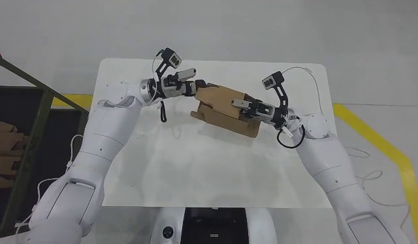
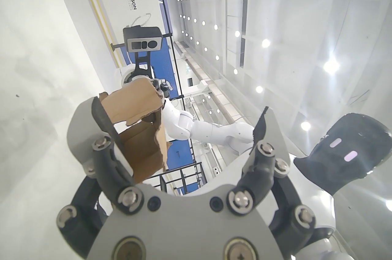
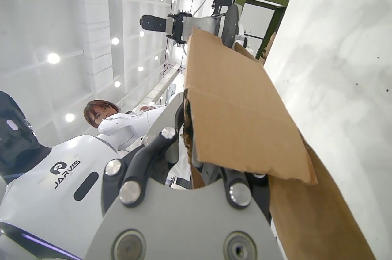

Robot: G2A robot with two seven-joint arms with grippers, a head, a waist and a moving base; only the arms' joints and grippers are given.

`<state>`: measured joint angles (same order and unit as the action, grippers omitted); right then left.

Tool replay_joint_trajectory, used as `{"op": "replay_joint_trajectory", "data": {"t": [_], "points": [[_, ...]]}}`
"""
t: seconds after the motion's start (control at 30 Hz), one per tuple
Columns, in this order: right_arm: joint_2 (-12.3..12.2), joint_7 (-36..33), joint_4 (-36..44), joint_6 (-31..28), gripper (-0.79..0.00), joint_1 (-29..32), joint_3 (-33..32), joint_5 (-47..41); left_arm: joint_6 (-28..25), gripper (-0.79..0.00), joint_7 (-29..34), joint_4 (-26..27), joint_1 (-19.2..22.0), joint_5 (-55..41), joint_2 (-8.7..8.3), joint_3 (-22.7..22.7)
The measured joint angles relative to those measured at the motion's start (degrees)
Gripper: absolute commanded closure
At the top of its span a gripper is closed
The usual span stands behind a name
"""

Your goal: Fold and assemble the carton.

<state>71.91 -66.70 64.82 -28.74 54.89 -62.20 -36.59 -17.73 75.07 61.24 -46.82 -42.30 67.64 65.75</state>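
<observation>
Brown carton [image 1: 225,111], part-folded, is held tilted approx mid-frame in top view, a bit above centre, in the air over white table [image 1: 196,172]. At its right end the right gripper [image 1: 248,107] is clamped on a flap; in right wrist view one finger [image 3: 179,111] presses the board edge, other hidden behind the board. At carton's upper-left corner the left gripper [image 1: 196,87] has fingers wide apart, one finger [image 2: 102,120] against a flap.

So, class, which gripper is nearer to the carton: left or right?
Right. The right gripper is clamped on one end of the carton; the left gripper is open at the opposite end, close beside the cardboard but not gripping it.
</observation>
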Motion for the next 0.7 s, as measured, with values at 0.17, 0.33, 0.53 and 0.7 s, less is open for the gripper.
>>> {"op": "replay_joint_trajectory", "data": {"t": [0.17,0.33,0.53,0.7], "points": [[0.07,1.00,-0.49,-0.19,0.000,0.10,0.14,0.79,2.14,-0.785,0.98,0.65,-0.23,-1.56,0.01,0.21],[0.11,2.26,-1.77,-0.63,0.000,-0.03,0.19,2.23,3.77,-0.785,1.58,1.91,-0.32,-2.66,-0.08,0.83],[0.28,3.66,-2.89,-1.10,0.000,-0.16,0.66,3.69,4.44,-0.785,1.56,2.86,-0.47,-2.67,-0.10,1.03],[0.39,4.39,-3.42,-1.31,0.000,-0.34,0.93,4.52,4.45,-0.785,1.45,3.08,-0.32,-2.27,-0.03,0.87]]}}
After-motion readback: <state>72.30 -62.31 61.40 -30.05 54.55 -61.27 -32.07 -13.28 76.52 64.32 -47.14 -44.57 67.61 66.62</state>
